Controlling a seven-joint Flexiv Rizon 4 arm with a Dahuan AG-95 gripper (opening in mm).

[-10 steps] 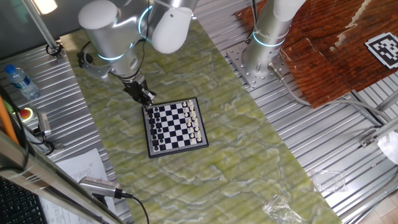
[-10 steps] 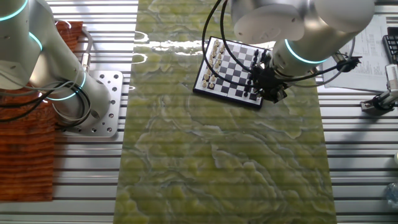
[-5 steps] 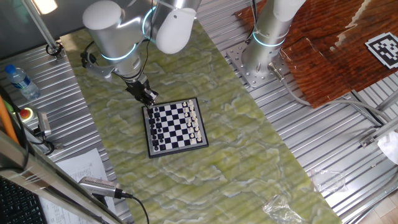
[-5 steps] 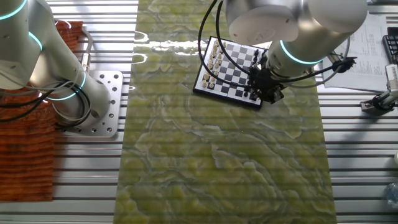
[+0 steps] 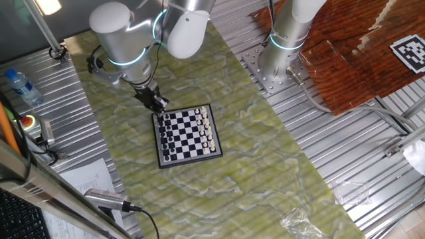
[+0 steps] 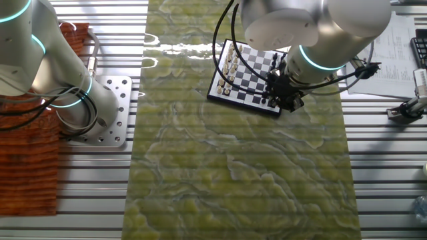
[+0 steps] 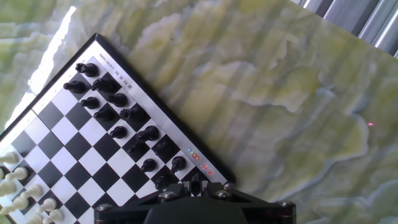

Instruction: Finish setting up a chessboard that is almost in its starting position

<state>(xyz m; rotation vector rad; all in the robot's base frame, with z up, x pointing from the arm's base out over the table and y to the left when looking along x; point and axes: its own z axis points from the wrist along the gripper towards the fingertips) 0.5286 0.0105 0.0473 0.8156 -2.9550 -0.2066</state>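
The chessboard (image 5: 188, 133) lies on the green marbled mat; it also shows in the other fixed view (image 6: 250, 78) and the hand view (image 7: 74, 143). Black pieces (image 7: 118, 99) stand in two rows along the board's left edge, and white pieces (image 7: 15, 186) stand on the far side. My gripper (image 5: 158, 102) is low over the board's corner on the black side, as the other fixed view (image 6: 283, 93) also shows. In the hand view my gripper (image 7: 197, 186) is nearly shut on a black piece (image 7: 197, 182) at the corner.
A second arm's base (image 5: 282, 53) stands on a metal plate beyond the mat. A brown woven cloth (image 5: 358, 46) with a code tag (image 5: 410, 52) lies at the far right. A water bottle (image 5: 20, 86), papers (image 5: 86, 179) and a microphone (image 5: 106, 199) are at the left.
The gripper shifted a little toward the board's corner between one second and half a second ago. Since then nothing has visibly moved.
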